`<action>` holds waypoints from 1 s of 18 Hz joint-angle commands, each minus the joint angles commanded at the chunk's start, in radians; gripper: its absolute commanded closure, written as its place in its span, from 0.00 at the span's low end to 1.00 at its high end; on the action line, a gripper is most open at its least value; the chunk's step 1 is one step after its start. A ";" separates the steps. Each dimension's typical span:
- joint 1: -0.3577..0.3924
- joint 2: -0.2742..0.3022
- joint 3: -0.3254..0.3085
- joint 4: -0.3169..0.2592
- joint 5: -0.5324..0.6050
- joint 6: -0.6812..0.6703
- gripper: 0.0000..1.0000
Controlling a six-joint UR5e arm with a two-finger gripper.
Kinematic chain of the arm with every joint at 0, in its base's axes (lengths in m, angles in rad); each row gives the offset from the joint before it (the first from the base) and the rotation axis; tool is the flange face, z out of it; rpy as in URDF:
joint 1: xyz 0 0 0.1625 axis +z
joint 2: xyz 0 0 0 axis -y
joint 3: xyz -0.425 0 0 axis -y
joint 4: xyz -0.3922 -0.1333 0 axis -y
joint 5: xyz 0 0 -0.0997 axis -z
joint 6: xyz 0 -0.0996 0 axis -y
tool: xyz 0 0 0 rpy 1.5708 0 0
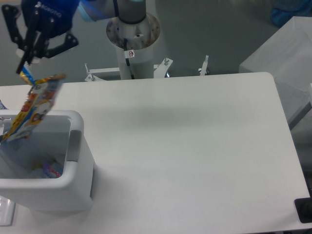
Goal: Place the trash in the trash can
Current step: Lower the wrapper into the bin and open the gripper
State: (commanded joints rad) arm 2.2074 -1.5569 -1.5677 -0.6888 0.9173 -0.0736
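The gripper (23, 66) pinches the snack wrapper (30, 109) by its top corner, the two fingers clamped together on that thin edge. Everything below the fingers hangs free: the wrapper droops down and to one side of the fingertips, its lower end dangling over the open mouth of the trash can (78, 146), near the far rim.

Judging by how it hangs, the wrapper is very light and limp, a thin film with no stiffness of its own. It likely swings and flutters with any quick move, and its glossy surface could slip out from between the fingers if the grip is shallow. A hold on a corner or edge, as here, is the sensible one for something this flat; there is nothing to crush or break.

The trash can sits below the fingers, a white bin with a thick rounded rim and a grey panel on the edge nearest the table's middle. Inside, low against the wall, lies a small item with purple and white print (50, 170), and there is a hint of clear plastic (14, 161) beside it, too faint to name with confidence
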 joint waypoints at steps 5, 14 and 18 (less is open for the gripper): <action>-0.014 -0.043 -0.054 0.000 0.002 0.020 0.87; -0.028 -0.134 -0.037 0.005 0.026 0.133 0.25; -0.026 -0.137 -0.008 0.003 0.029 0.176 0.00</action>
State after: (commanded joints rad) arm 2.1813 -1.6935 -1.5755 -0.6857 0.9465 0.1028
